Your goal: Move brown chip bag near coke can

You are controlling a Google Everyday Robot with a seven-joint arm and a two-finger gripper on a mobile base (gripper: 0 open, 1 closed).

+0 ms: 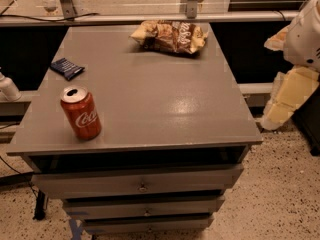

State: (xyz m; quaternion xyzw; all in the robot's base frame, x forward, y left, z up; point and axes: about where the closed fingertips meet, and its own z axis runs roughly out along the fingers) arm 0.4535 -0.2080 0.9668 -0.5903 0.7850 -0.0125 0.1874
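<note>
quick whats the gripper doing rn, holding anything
Gripper: off the right side of the drawer cabinet, fully open. It does not hold the brown chip bag, which lies at the cabinet's far edge.

One brand script can be read, on the can

The coke can, at the front left of the table, bears white Coca-Cola script, of which only the first letters face the camera. The white lettering on the brown chip bag cannot be made out. The claw hangs beyond the table's right edge.
</note>
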